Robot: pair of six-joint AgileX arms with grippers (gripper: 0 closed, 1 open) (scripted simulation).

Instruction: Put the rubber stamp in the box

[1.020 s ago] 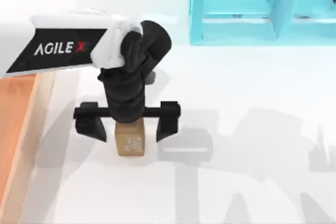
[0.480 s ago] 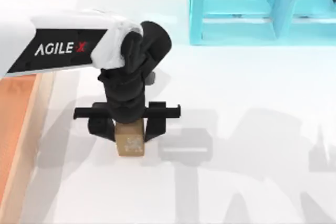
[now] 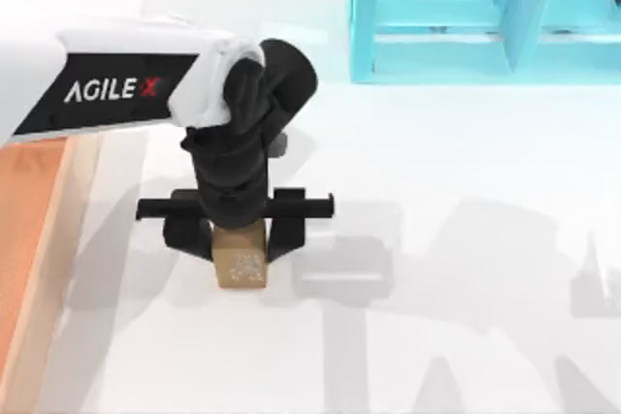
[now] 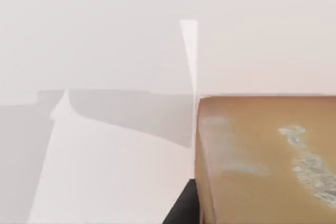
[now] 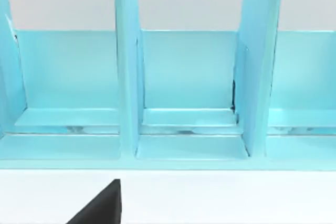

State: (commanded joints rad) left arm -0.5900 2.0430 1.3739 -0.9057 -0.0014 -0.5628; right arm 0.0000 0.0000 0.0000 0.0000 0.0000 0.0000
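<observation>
The rubber stamp (image 3: 241, 264) is a small tan block with a whitish speckled face, standing on the white table left of centre. My left gripper (image 3: 238, 247) reaches down over it, with one black finger pressed to each side of the block, shut on it. In the left wrist view the stamp (image 4: 262, 161) is seen close up. The box (image 3: 27, 239), an orange-brown tray with a lighter rim (image 3: 70, 230), lies at the table's left edge, left of the gripper. A dark part of my right gripper (image 5: 102, 205) faces the turquoise shelf.
A turquoise shelf structure (image 3: 466, 16) with upright dividers stands at the back right of the table; its compartments (image 5: 189, 87) are in the right wrist view. White table surface (image 3: 437, 317) stretches to the right of and in front of the stamp.
The left gripper's fingers have closed inward from a wide spread onto the sides of the stamp. Since half a second ago nothing has visibly moved.
</observation>
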